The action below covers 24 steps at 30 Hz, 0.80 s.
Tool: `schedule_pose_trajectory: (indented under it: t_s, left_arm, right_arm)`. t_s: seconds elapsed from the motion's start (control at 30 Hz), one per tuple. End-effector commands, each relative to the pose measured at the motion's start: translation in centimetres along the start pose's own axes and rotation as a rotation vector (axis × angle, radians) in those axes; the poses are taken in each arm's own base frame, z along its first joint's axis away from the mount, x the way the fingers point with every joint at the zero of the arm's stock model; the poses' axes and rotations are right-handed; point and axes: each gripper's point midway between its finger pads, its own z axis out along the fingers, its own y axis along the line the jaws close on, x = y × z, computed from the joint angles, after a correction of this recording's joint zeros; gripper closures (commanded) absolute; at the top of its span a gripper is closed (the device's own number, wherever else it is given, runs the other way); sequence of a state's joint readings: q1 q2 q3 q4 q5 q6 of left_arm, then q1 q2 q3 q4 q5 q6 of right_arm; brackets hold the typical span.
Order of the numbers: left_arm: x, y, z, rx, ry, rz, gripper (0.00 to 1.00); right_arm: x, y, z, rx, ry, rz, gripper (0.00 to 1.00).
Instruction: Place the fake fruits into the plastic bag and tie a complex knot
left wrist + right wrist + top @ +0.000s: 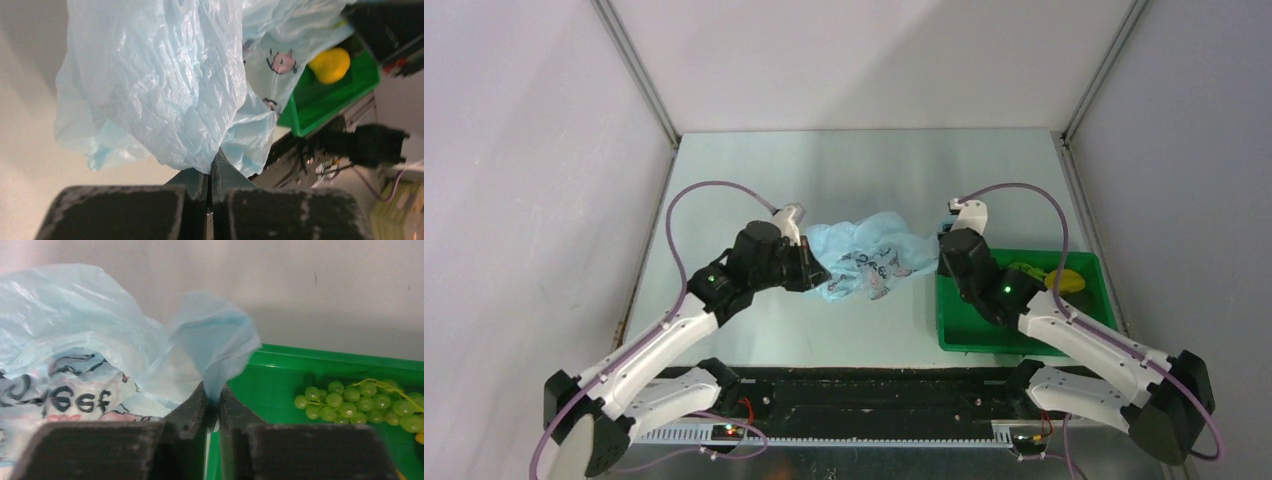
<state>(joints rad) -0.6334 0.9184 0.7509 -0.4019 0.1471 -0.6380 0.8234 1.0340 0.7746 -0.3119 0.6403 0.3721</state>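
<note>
- My left fingers (212, 162) are squeezed shut on a bunched bit of the plastic bag (160, 75). The bag spreads out wide just past my tips.
- My right fingers (212, 397) pinch a thin fold of the same bag. The fold sticks up right above my tips.
- The bag is all crumpled between my two sets of fingers, over the counter (844, 170). Its dark print shows to the left of my right fingers.
- The grapes (360, 402) lie in the green tray (280, 385), off to the right of my right fingers, not touching them.
- The yellow fruit (330, 65) lies in the tray too, well past my left fingers, beyond the bag.
</note>
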Motion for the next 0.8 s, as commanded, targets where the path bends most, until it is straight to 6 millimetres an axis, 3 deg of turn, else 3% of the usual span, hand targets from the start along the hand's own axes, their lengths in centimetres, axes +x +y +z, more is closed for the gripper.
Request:
schedule_pose_trajectory:
  t_s: [0.0, 0.03, 0.1, 0.17, 0.33, 0.5, 0.63, 0.77]
  left_arm:
    - [1.7, -1.3, -0.2, 0.103, 0.165, 0.144, 1.0]
    - [1.6, -1.3, -0.1, 0.11, 0.167, 0.153, 1.0]
    - [1.1, -1.7, 0.2, 0.131, 0.168, 0.163, 1.0]
    - [1.0, -1.9, 0.4, 0.154, 0.182, 0.175, 1.0]
    - [0.9, -2.0, 0.8, 0.171, 0.239, 0.256, 1.0]
    - [0.7, -1.8, 0.9, 0.171, 0.237, 0.293, 1.0]
    - [0.9, -1.9, 1.0, 0.186, 0.233, 0.299, 1.0]
    - [1.0, -2.0, 1.0, 0.2, 0.239, 0.308, 1.0]
  right_arm:
    - [-0.9, 0.9, -1.4, -0.17, 0.031, 0.013, 0.65]
    - [-1.4, 1.1, -2.0, -0.203, 0.019, 0.02, 0.46]
    - [-2.0, 1.9, -3.4, -0.301, 0.003, 0.01, 0.25]
    - [-2.6, 3.0, -5.2, -0.414, -0.017, -0.021, 0.16]
    - [-4.4, 3.7, -8.4, -0.54, -0.133, -0.172, 0.08]
    - [-6.0, 6.1, -9.3, -0.594, -0.205, -0.359, 0.06]
    - [-5.9, 9.1, -7.9, -0.582, -0.223, -0.473, 0.06]
    - [-4.6, 11.4, -4.3, -0.521, -0.207, -0.555, 0.05]
